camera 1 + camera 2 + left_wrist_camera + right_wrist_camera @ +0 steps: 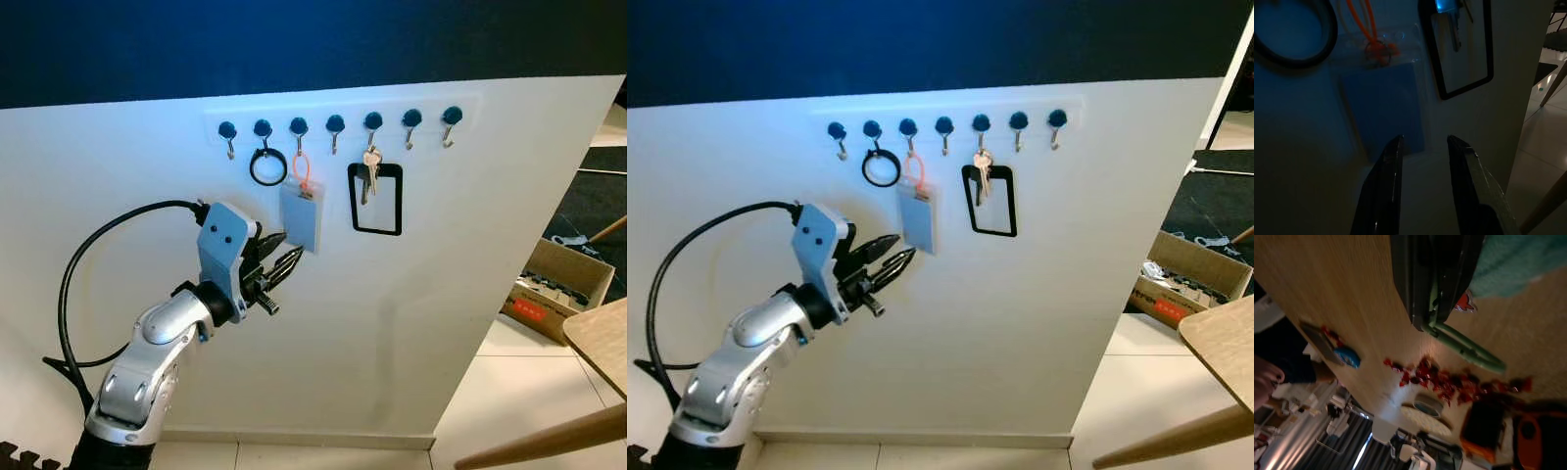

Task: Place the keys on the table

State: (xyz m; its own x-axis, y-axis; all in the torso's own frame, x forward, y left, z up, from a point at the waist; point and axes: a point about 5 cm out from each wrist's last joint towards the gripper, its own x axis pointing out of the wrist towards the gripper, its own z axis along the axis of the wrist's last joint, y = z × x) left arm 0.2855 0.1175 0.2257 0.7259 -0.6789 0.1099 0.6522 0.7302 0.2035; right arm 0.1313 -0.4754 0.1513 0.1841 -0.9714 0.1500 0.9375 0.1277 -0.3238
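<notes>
The left hand [277,257] is raised before the white wall [470,245], its fingers [1387,181] parted and empty, tips just below a blue card holder [301,218] on an orange loop. The keys [370,172] hang from a hook of the rail [338,124], inside a black rectangular frame [375,201], up and to the right of the hand. The right hand's state cannot be told from its blurred wrist view.

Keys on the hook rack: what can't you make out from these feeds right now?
- Keys: too small in the eye views to count; in the left wrist view dark and cut off by the top edge.
- Table: cut off by the right edge.
- Left hand: open, below the badge holder; contact with it unclear.
- Right wrist view: blurred.
</notes>
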